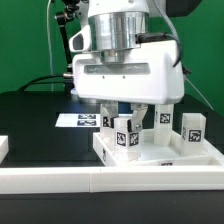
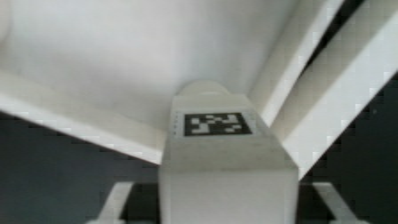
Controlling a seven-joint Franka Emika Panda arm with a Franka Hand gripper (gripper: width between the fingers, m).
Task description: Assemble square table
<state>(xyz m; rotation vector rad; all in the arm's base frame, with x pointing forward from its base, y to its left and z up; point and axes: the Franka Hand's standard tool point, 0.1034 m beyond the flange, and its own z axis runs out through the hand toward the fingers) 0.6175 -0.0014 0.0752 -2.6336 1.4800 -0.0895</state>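
Observation:
The white square table top (image 1: 160, 158) lies tray-like behind the front rail, with several short tagged legs standing in it. My gripper (image 1: 128, 116) hangs straight above it, shut on one leg (image 1: 126, 136) that stands upright near the tray's near corner on the exterior view's left. Other legs (image 1: 193, 128) stand toward the exterior view's right. In the wrist view the held leg (image 2: 217, 150) fills the middle with its tag facing the camera. It sits between my gripper (image 2: 217, 206) fingers (image 2: 118, 200), with the top's inner floor (image 2: 107, 50) and raised rim (image 2: 302, 85) behind.
A long white rail (image 1: 100, 181) runs along the front of the black table. The marker board (image 1: 76, 120) lies flat behind the tray on the exterior view's left. A small white part (image 1: 3, 148) shows at the left edge. A green backdrop stands behind.

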